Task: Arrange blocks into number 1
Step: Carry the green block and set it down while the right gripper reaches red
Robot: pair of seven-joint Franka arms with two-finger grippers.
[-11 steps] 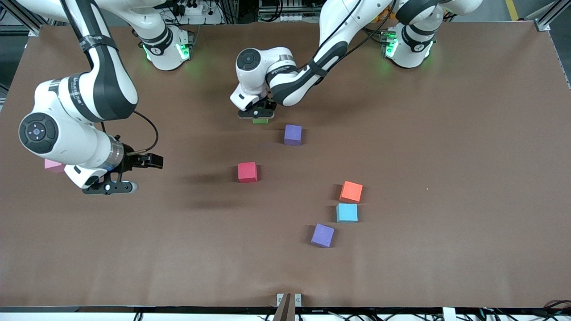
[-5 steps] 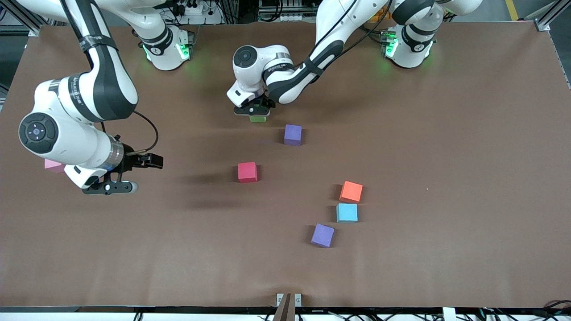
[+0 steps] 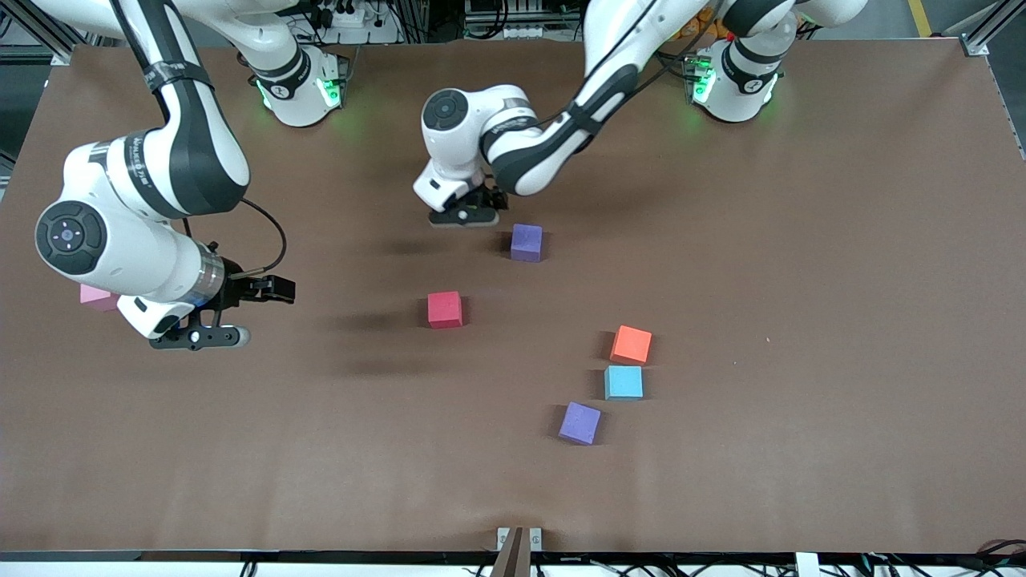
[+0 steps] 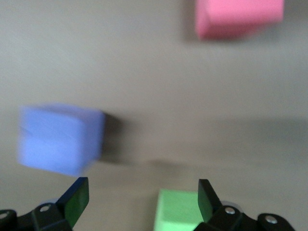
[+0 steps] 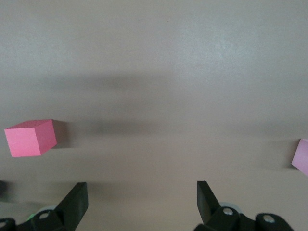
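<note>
My left gripper (image 3: 463, 215) (image 4: 142, 192) is low over the table and open. It is above the green block (image 4: 178, 209), which sits close to one finger and is hidden under the hand in the front view. A purple block (image 3: 527, 242) (image 4: 60, 139) lies just beside it, and the red block (image 3: 445, 309) (image 4: 238, 17) is nearer the camera. Orange (image 3: 632, 344), light blue (image 3: 624, 382) and a second purple block (image 3: 580, 423) lie close together. My right gripper (image 3: 196, 336) (image 5: 140, 192) waits open and empty beside the pink block (image 3: 94, 298) (image 5: 302, 156).
The brown table (image 3: 801, 280) is bare toward the left arm's end. The right arm's wrist overhangs the pink block. The red block (image 5: 30, 138) also shows in the right wrist view.
The left gripper has risen above the green block, which now no longer shows in the front view. The right arm has not moved.
</note>
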